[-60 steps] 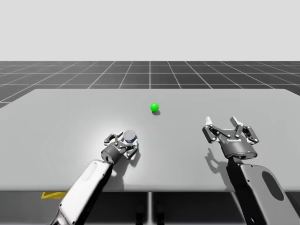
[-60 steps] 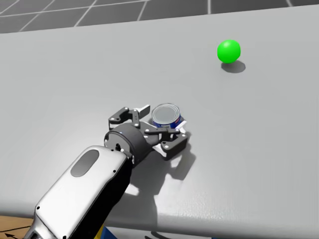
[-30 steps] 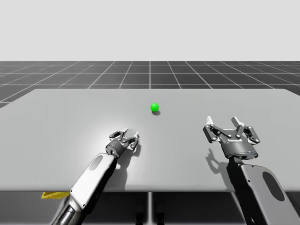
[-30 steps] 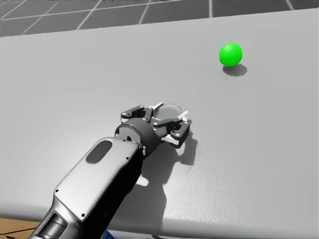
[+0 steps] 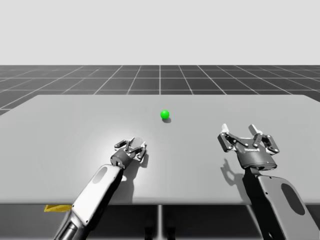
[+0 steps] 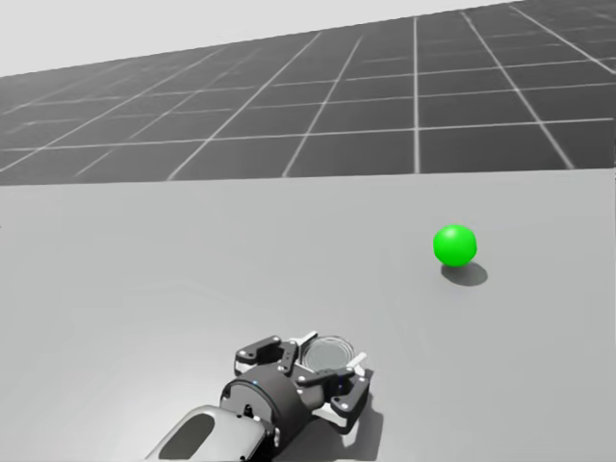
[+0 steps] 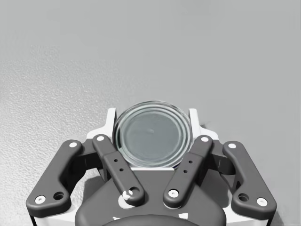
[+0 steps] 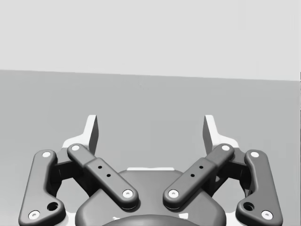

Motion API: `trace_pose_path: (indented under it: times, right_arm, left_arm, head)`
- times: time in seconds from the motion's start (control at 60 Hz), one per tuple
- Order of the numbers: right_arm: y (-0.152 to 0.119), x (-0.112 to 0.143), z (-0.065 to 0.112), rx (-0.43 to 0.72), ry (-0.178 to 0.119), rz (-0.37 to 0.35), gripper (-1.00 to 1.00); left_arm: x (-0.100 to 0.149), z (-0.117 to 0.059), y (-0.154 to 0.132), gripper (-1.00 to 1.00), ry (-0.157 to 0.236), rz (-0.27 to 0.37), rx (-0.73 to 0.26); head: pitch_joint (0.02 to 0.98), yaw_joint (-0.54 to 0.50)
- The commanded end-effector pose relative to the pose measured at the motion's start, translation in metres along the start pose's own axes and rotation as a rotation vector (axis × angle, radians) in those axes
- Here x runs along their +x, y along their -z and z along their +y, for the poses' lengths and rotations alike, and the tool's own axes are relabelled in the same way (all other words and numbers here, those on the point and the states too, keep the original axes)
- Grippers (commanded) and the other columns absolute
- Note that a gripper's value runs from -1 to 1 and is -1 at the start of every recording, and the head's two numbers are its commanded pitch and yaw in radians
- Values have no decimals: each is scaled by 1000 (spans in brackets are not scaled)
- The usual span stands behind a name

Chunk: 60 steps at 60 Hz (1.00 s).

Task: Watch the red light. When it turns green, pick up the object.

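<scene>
- My left arm (image 5: pixel 95 187) comes in low over the desk (image 5: pixel 50 130), and its left jaws are clamped on a small round can (image 7: pixel 153 134) with a silvery lid.
- In the left wrist view the can stands upright between the two white fingertips (image 7: pixel 111 118), which touch its wall from opposite sides; the dark linkages sit just behind its rim.
- In the head view the can (image 6: pixel 327 354) sits at the front of the left jaws, lid up, in the near left part of the desk. Whether its base is on the surface or just above it, I cannot tell.
- The green light (image 5: pixel 164 114), a small glowing ball, sits on the desk near the middle, beyond the can and to its right, well apart from both arms.
- My right jaws stand wide apart with nothing between them, held above the near right part of the desk and pointing away from me.
- The desk is a plain pale grey slab.
- Beyond its far edge runs a dark floor (image 5: pixel 160 80) with a light grid, under a blank pale backdrop (image 5: pixel 160 30).
- A yellow patch (image 5: pixel 55 208) shows below the desk's near left edge.
</scene>
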Motion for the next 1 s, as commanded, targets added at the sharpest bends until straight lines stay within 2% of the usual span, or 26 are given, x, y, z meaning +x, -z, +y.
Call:
trace_pose_path:
  times: [0.017,0.133,0.383,0.45,0.567,0.65,1.0]
  right_arm:
    - [0,0,-1,-5,-3,-8,-1000]
    - [-1,0,-2,-3,2,-8,-1000]
    - [0,0,-3,12,15,1,-1000]
    - [0,0,-3,12,16,3,-1000]
    - [1,0,-4,11,18,7,-1000]
    - [1,0,-4,12,18,8,-1000]
    - [2,0,-6,6,18,9,-1000]
  left_arm:
    - [-20,-8,-4,1000,10,58,-101]
    - [-20,-9,-4,1000,8,57,-97]
    - [-4,-4,-9,1000,-12,9,-85]
    - [9,0,-14,1000,7,-19,-82]
    - [30,6,-26,1000,16,-67,-76]
    - [51,12,-33,1000,48,-111,-58]
    - [128,37,-59,1000,88,-277,20]
  head:
    - [479,237]
    - [426,236]
    - [420,237]
    - [424,242]
    - [431,242]
    - [435,244]
    - [442,249]
